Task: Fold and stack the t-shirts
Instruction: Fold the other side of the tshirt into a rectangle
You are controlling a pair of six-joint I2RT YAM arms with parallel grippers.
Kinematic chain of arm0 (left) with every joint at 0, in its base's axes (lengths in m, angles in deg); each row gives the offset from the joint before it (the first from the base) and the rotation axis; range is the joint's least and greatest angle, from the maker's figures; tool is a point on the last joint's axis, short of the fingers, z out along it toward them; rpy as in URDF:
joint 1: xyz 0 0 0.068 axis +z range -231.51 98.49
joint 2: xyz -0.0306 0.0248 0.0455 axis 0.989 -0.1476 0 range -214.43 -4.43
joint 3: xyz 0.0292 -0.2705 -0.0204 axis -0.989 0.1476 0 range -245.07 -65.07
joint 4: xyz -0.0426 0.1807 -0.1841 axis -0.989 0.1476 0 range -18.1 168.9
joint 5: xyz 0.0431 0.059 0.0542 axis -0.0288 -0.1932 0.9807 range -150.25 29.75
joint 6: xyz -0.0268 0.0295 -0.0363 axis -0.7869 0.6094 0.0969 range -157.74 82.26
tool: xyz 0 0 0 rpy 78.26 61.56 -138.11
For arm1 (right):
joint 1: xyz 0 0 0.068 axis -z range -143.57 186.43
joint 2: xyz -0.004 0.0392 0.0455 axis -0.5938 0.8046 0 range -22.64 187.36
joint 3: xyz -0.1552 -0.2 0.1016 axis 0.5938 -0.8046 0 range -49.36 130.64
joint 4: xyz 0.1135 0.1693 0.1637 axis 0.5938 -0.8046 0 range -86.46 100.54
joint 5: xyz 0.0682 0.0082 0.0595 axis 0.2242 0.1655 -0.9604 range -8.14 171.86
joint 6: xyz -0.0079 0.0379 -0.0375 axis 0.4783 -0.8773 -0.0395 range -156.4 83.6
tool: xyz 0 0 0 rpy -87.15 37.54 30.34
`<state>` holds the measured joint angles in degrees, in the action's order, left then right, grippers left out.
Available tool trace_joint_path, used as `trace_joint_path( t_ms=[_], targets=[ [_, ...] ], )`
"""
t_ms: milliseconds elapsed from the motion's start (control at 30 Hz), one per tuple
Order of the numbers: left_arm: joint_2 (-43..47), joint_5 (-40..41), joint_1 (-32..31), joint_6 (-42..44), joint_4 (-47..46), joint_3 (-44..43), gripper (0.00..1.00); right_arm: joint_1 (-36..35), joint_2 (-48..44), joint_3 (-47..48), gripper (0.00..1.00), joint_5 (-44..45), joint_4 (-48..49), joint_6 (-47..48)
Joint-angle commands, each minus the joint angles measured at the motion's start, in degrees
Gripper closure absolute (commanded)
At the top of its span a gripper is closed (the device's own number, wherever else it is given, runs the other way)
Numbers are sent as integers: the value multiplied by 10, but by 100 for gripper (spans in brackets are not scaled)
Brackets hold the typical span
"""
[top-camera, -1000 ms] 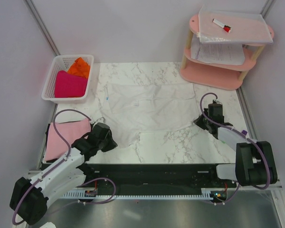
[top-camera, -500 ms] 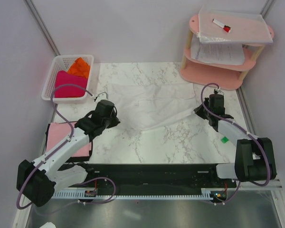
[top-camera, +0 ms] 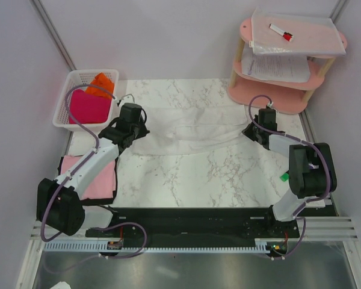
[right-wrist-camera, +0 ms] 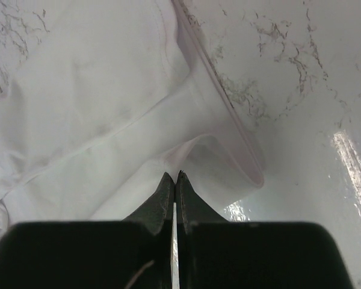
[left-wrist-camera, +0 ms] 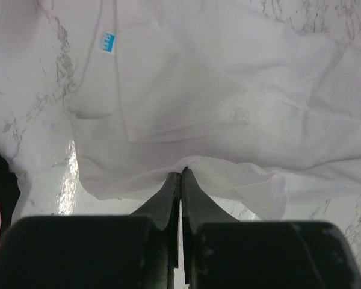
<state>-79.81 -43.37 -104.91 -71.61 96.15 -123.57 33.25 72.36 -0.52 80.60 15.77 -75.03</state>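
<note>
two tight pinches: left gripper (left-wrist-camera: pixel 180 176) and right gripper (right-wrist-camera: pixel 175 179) each hold the hem of the soft white cloth t-shirt (top-camera: pixel 189 129), mid-fold; next, i'd say, lay it flat and release.

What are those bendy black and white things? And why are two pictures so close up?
They are two robot arms, bolted to the near edge of a marble table. The big picture is taken from above. The other two come from small cameras on the arms' wrists, so you see each arm's two black fingers up close. The left gripper and the right gripper are each pinched shut on an edge of a white t-shirt lying on the table. Beside the left arm lies a folded pink t-shirt. A white basket holds a magenta one and an orange one. A pink shelf in the far corner holds papers.
</note>
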Motion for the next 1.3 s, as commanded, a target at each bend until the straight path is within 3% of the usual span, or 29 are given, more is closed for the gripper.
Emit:
trace_joint_path(
  t_ms=[0, 333, 433, 567, 600, 667, 700, 767, 1033, 1133, 1167, 1233, 1267],
  targets=[
    [-21, -7, 31, 49, -45, -55, 98, 5, 15, 44, 100, 9, 32, -17],
    [-151, -64, 78, 76, -49, -143, 98, 7, 100, 107, 100, 2, 18, -25],
    [-181, -72, 82, 81, -48, -168, 98, 8, 136, 124, 95, 3, 8, -28],
    [-228, -63, 87, 84, -49, -204, 98, 11, 164, 143, 77, -9, 5, -27],
    [-236, -64, 92, 85, -47, -211, 98, 10, 162, 137, 63, -11, 26, -28],
    [-254, -66, 99, 80, -49, -225, 98, 11, 152, 123, 47, -10, 48, -31],
    [-260, -67, 103, 81, -49, -232, 98, 11, 149, 119, 31, -9, 62, -31],
    [-277, -71, 107, 82, -50, -257, 98, 11, 145, 123, 22, -9, 68, -31],
    [-392, -78, 120, 92, -31, -362, 98, 11, 153, 137, 15, -21, 67, -31],
    [-437, -81, 124, 93, -5, -405, 98, 11, 135, 127, 2, -23, 67, -22],
    [-444, -88, 126, 93, 4, -419, 83, 12, 126, 121, 2, -23, 67, -18],
    [-451, -94, 129, 93, 4, -423, 41, 10, 98, 111, 2, -28, 77, -5],
    [-449, -94, 129, 93, 4, -422, 3, 10, 87, 97, 2, -29, 91, -2]
  ],
)
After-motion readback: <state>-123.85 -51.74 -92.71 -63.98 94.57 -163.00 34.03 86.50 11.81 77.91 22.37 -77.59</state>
